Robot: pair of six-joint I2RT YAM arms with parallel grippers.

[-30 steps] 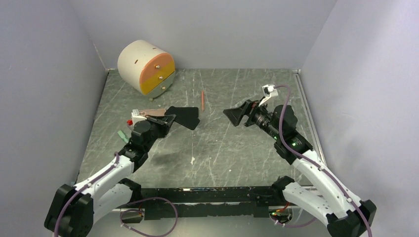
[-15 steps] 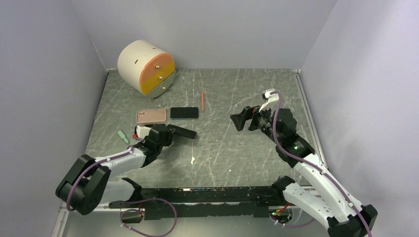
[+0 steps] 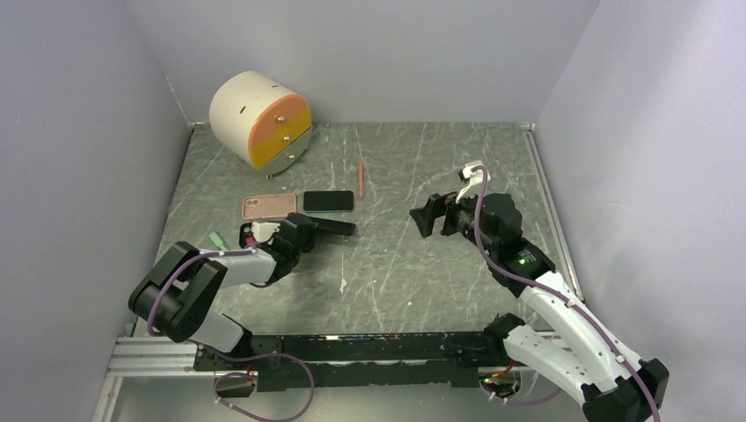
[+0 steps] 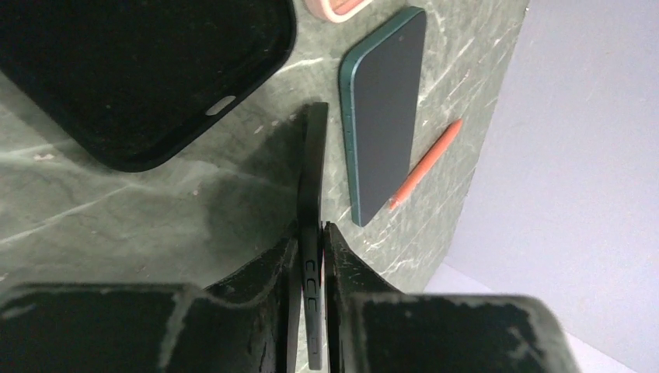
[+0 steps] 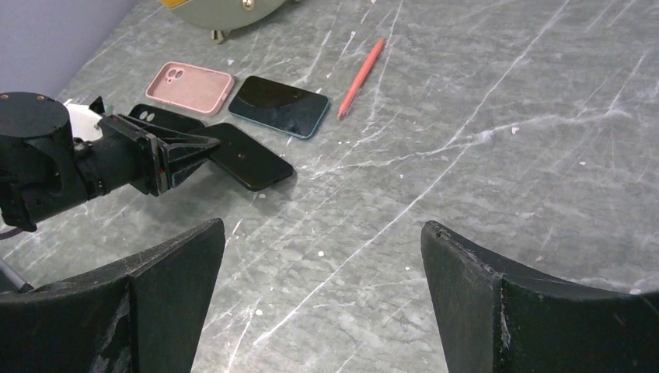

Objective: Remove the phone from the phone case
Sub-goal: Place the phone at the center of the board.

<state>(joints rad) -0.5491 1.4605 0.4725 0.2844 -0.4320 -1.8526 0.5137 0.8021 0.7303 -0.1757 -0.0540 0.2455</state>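
Shifted slightly right since earlier, elbow folding in. Pinching black phone (image 4: pixel 313 155) edge-on with left gripper (image 4: pixel 311 233), low over table (image 3: pixel 396 264); judged a phone from its side buttons, kept clear of empty black case (image 4: pixel 132 70) alongside. Holding right gripper (image 5: pixel 319 233) spread wide, empty, backed off.

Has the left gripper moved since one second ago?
Yes. The left gripper, shut on the black phone, has come down toward the table.
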